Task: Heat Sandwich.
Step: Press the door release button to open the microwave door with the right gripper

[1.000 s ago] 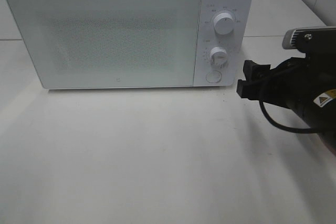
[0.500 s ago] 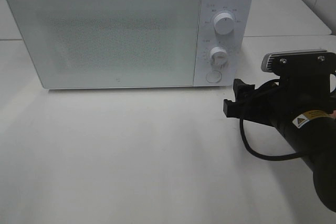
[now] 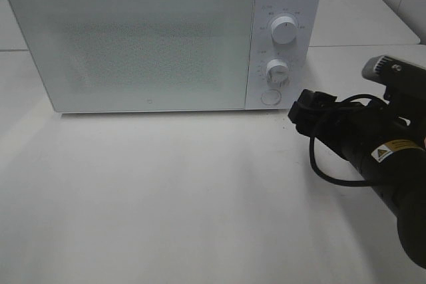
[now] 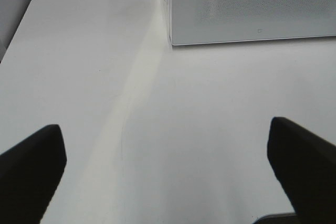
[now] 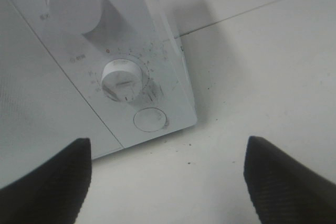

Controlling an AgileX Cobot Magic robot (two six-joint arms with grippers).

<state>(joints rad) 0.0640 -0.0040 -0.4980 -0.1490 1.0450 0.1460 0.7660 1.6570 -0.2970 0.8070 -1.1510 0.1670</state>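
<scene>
Checking for the sandwich: not seen in any view. The microwave (image 3: 153, 38) has its frosted door (image 3: 133, 44) shut and nothing shows through it, so I cannot tell whether the sandwich is inside.

Edges and room: the microwave stands at the back of the white worktop (image 3: 166, 204), its front bottom edge running straight across. A broad stretch of worktop lies open in front of the door, from the far left across to the right arm. A seam (image 3: 359, 46) crosses the worktop to the right of the microwave. The control panel sits right of the door: upper dial (image 3: 285, 30), lower dial (image 3: 277, 71), and round button (image 3: 269, 96) lowest.

Change: half a second ago the right claw (image 3: 303, 108) sat lower and further out over the worktop. Now it is higher and close to the microwave's lower right corner, level with the round button, near it but apart. The arm's black cable (image 3: 329, 171) loops below it. Microwave and door are unchanged.

Claws: the right claw stands wide. In its wrist view both fingers are well apart, with the round button and lower dial ahead between them. It holds nothing and touches nothing. The left claw (image 4: 165, 150) is fully wide and holds nothing. It is over bare worktop, with the microwave's lower left corner ahead of it.
</scene>
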